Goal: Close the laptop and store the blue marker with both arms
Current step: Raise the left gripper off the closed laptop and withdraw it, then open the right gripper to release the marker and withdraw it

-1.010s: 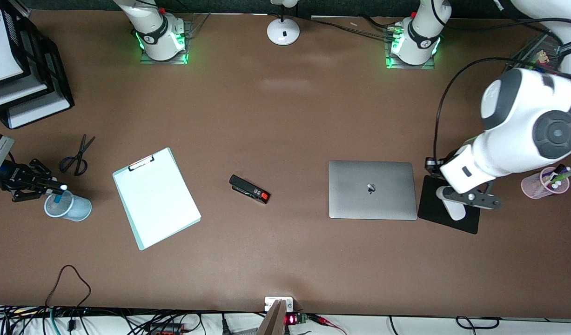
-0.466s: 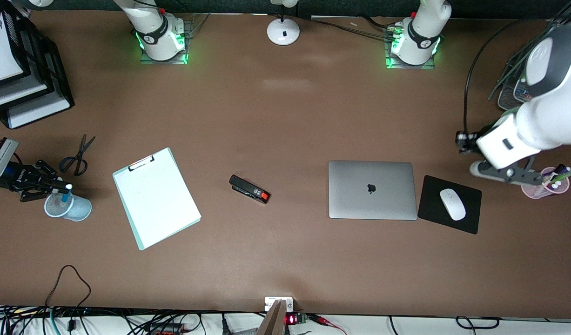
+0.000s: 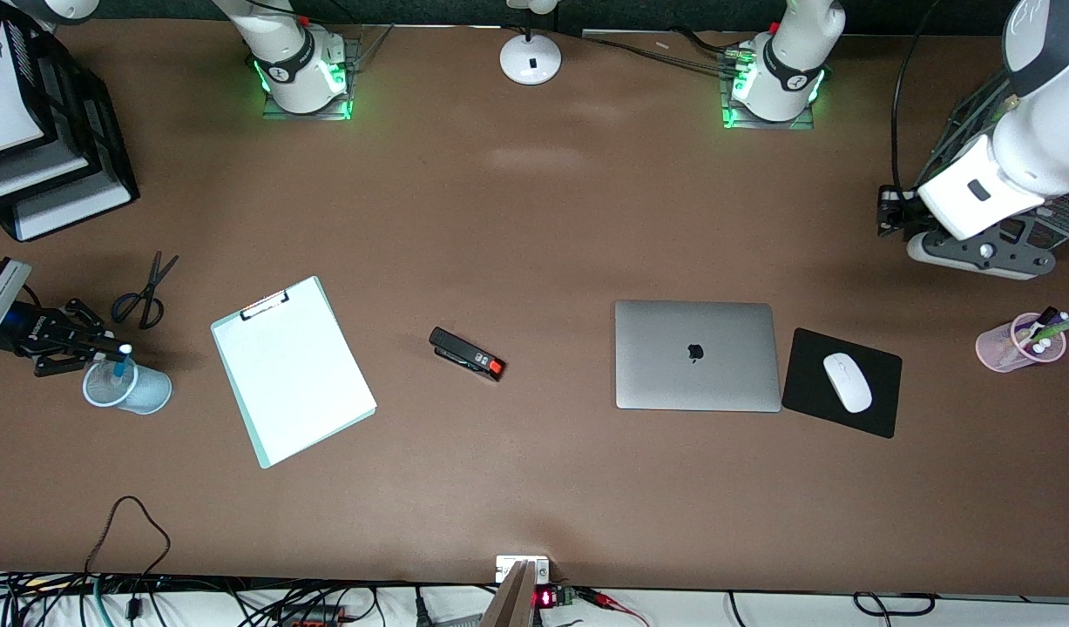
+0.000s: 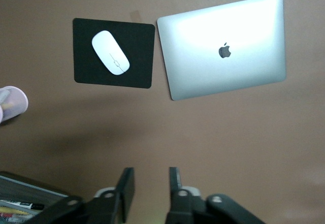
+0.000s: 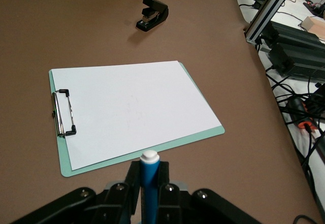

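The laptop lies shut on the table, lid up with the dark logo showing; it also shows in the left wrist view. My right gripper is shut on the blue marker, held upright with its white tip up and its lower end in the mouth of a light-blue cup. In the right wrist view the marker stands between the fingers. My left gripper is up in the air near the left arm's end of the table, open and empty.
A clipboard and a black stapler lie between cup and laptop, and scissors lie near the cup. A black mouse pad with a white mouse lies beside the laptop. A pink cup of markers and a wire tray stand at the left arm's end.
My left arm has lifted off the mouse pad and swung toward the wire tray at its end of the table. My right gripper has stayed over the cup with the marker.
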Robot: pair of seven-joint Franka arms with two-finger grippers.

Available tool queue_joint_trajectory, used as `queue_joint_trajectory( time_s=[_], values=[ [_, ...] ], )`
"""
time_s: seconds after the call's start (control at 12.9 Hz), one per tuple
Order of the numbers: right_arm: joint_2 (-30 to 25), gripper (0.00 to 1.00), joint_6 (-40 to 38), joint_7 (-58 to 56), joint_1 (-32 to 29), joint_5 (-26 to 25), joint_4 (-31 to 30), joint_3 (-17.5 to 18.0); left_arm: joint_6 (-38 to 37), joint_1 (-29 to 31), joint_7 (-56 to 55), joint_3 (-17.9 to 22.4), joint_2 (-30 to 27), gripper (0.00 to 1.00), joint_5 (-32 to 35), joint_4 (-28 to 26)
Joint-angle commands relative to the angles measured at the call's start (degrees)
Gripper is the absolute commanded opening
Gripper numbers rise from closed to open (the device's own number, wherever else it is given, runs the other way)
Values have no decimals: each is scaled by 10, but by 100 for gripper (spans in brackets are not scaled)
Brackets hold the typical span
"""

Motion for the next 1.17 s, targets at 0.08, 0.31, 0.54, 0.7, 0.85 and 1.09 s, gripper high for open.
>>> queue_joint_trajectory(
  time_s=[0.08, 0.31, 0.54, 0.7, 0.85, 1.09],
  values=[
    [24, 11, -13, -11, -20, 14, 20, 6, 21, -54, 16, 62, -38, 100, 14, -33],
    [30, 12, -12, -21, -26, 15, 21, 6, 15, -82, 22, 90, -54, 100, 14, -35],
    [33, 14, -12, -21, -31, 36, 21, 6, 19, -92, 6, 108, -62, 100, 12, -37],
    [34, 61, -14, -9, -31, 41, 20, 5, 20, -92, -29, 108, -62, 100, 10, -37],
    [34, 100, -14, 33, -33, 44, 19, 4, 32, -92, -44, 108, -73, 100, 12, -39],
    [24, 100, -34, 119, -35, 33, 19, 4, 47, -98, -42, 108, -73, 100, 12, -48]
  ],
)
